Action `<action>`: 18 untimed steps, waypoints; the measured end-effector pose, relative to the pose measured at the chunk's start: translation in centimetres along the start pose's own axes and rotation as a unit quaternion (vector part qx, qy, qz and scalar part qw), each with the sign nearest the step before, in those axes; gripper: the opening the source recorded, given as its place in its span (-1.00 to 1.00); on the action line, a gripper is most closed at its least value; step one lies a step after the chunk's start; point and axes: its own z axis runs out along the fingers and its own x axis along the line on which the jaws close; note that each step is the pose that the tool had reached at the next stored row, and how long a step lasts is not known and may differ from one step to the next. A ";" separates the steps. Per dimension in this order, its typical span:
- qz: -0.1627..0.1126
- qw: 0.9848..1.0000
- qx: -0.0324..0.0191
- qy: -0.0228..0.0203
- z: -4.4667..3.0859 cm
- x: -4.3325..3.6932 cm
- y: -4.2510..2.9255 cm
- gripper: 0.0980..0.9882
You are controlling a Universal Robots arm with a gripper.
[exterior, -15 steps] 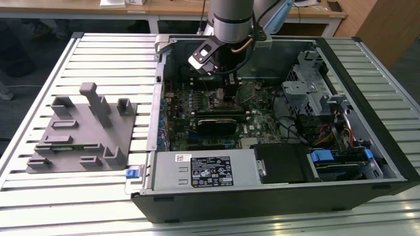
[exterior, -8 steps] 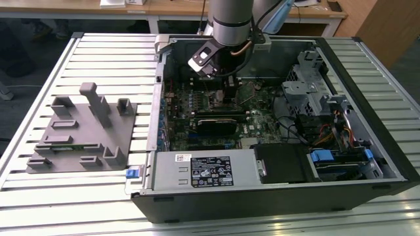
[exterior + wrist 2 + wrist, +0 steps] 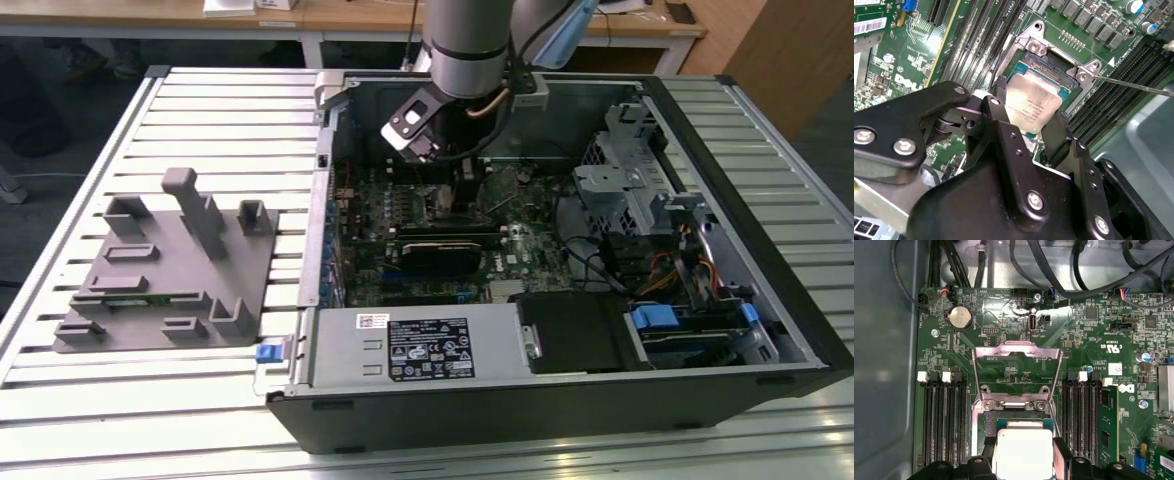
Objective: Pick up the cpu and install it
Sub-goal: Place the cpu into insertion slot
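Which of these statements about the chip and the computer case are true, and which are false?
1. The gripper holds the chip by two opposite edges. True.
2. The metal cover is closed over the chip. False: it is swung open, and the chip is uncovered.
3. The arm reaches into the open computer case. True.
4. The grey rack lies inside the case. False: it lies on the table, at the exterior view's left of the case.

Slatted table (image 3: pixel 200 110) – open computer case (image 3: pixel 534 412) and grey fixture (image 3: pixel 160 275) on it
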 end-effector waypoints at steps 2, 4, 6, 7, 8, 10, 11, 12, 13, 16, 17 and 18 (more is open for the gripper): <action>0.001 1.000 0.000 0.000 0.23 0.00 -0.01 -0.02; 0.001 1.000 0.000 0.000 0.44 0.01 -0.02 -0.02; 0.001 1.000 0.000 0.000 0.58 0.02 -0.03 -0.02; 0.001 1.000 0.000 0.000 0.62 0.04 -0.04 -0.02; 0.001 1.000 0.000 0.000 0.61 0.08 -0.04 -0.02; 0.001 1.000 0.000 0.000 0.62 0.15 -0.04 -0.02; 0.001 1.000 0.000 0.000 0.62 0.19 -0.04 -0.02; 0.001 1.000 0.000 0.000 0.62 0.22 -0.03 -0.02; 0.001 1.000 0.000 0.000 0.64 0.25 -0.03 -0.02; 0.001 1.000 0.000 0.000 0.85 0.29 -0.05 -0.02; 0.001 1.000 0.000 0.000 0.94 0.31 -0.05 -0.02; 0.001 1.000 0.000 0.000 1.02 0.32 -0.05 -0.02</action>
